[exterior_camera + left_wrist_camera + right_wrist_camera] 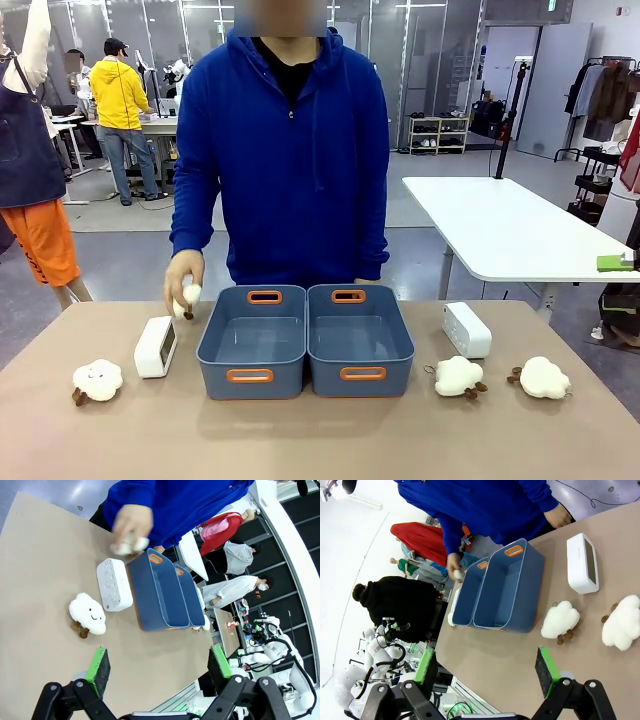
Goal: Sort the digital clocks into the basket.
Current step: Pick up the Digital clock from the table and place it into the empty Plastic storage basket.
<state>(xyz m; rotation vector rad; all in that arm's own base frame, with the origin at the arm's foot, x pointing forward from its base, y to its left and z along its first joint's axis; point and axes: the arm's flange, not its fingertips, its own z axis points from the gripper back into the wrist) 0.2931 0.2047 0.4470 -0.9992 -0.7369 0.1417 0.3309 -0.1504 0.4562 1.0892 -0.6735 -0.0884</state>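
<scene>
Tan bench (320, 440) carries two blue-grey bins side by side, the left basket (216, 372) and right basket (398, 372). Left gripper (159, 667) hovers tilted over the bench, jaws spread and empty. Ahead of it lie a plush sheep (88, 614), then one digital clock (114, 584) beside the left basket. Right gripper (487, 666) hangs likewise released. The second digital clock (583, 563) lies ahead, off to one side, apart from the right basket. Past the first clock, the person's hand (131, 527) pinches something small and white, possibly a toy.

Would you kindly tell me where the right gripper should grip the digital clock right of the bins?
Probably from above, mid-length, the right gripper closing across the two long sides of the digital clock: that span looks narrowest, and it lies clear of the bin and sheep plush.
</scene>
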